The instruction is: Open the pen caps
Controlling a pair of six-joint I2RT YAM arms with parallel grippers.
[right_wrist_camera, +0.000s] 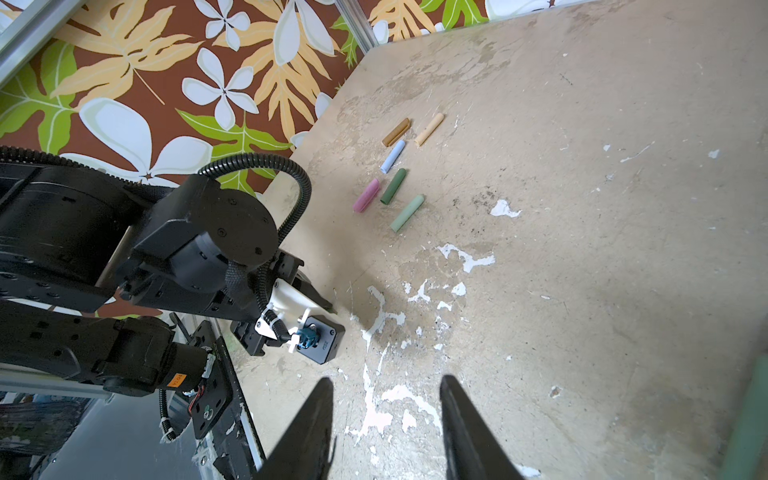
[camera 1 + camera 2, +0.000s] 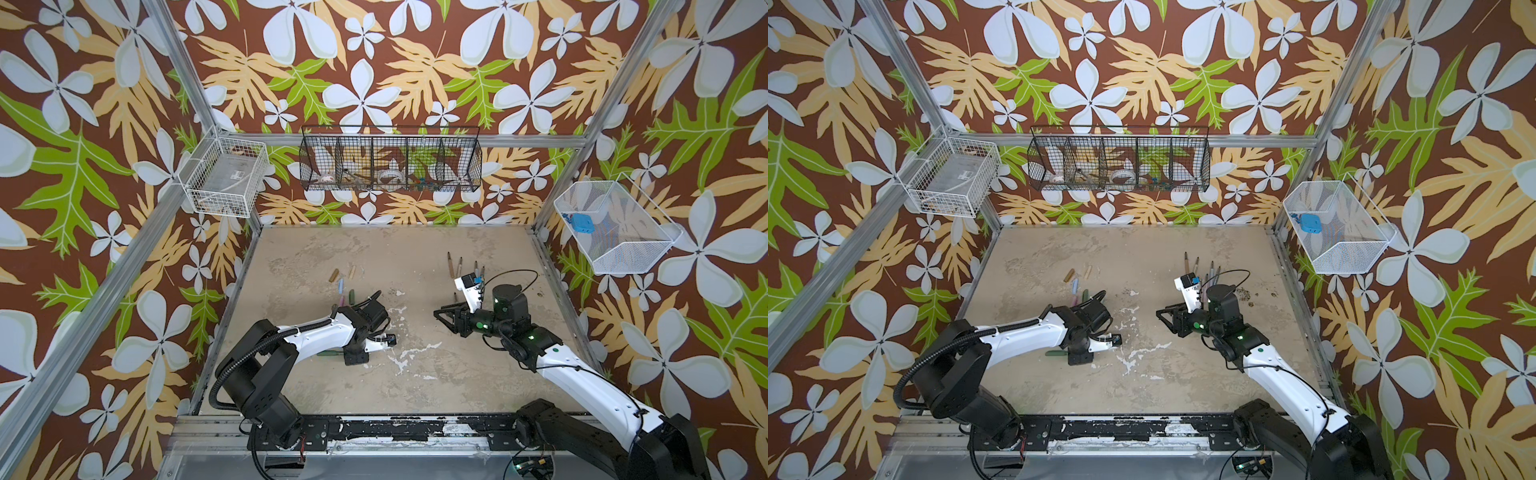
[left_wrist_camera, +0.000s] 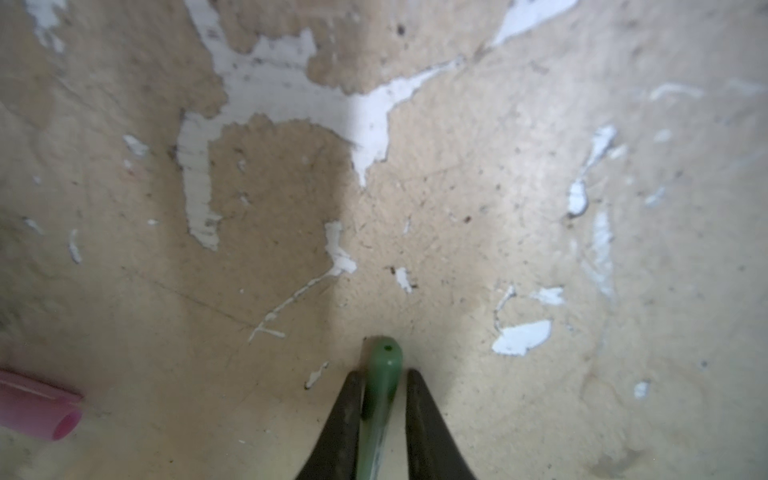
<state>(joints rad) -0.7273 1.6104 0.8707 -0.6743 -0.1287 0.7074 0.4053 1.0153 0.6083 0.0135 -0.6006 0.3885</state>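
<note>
My left gripper (image 3: 384,374) is low over the table, closing on a green pen (image 3: 382,374) whose rounded end sticks out past the fingertips. In both top views this pen (image 2: 330,353) (image 2: 1054,353) sticks out from under the left gripper (image 2: 351,356). Several loose pen caps lie at the back left: brown (image 1: 396,132), beige (image 1: 429,129), light blue (image 1: 392,156), pink (image 1: 366,195), dark green (image 1: 393,186) and light green (image 1: 407,213). Several uncapped pens (image 2: 459,266) lie at the back right. My right gripper (image 1: 386,415) (image 2: 442,316) hovers open and empty.
A white wire basket (image 2: 224,176) hangs on the left wall, a black one (image 2: 390,158) on the back wall and a white mesh one (image 2: 615,226) on the right. A black rail (image 2: 374,428) runs along the table's front edge. The pink cap (image 3: 37,415) lies near the left gripper.
</note>
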